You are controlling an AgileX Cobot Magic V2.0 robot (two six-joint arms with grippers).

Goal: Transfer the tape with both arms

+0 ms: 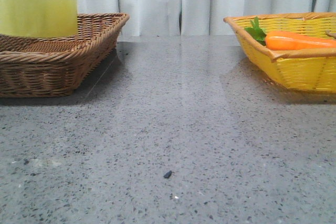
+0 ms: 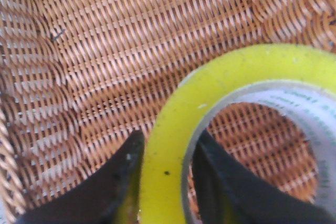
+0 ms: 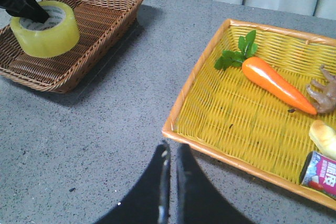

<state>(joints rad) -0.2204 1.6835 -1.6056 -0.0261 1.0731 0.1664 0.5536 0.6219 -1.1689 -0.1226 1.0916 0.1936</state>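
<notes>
The yellow tape roll (image 1: 38, 14) is held at about rim height over the brown wicker basket (image 1: 79, 51) at the left. My left gripper (image 2: 167, 153) is shut on the tape's wall (image 2: 173, 145), one finger outside and one inside the white core. The right wrist view shows the tape (image 3: 44, 38) with the left gripper's black fingers (image 3: 21, 1) in its core. My right gripper (image 3: 171, 153) is shut and empty, above the grey table beside the near left rim of the yellow basket (image 3: 210, 153). It is out of the front view.
The yellow basket (image 1: 294, 66) at the right holds an orange carrot (image 3: 275, 82) with green leaves, a brown root-like thing (image 3: 323, 90), a pale item (image 3: 324, 136) and a small can (image 3: 321, 169). Grey speckled table (image 1: 173, 140) lies between the baskets; a curtain hangs behind.
</notes>
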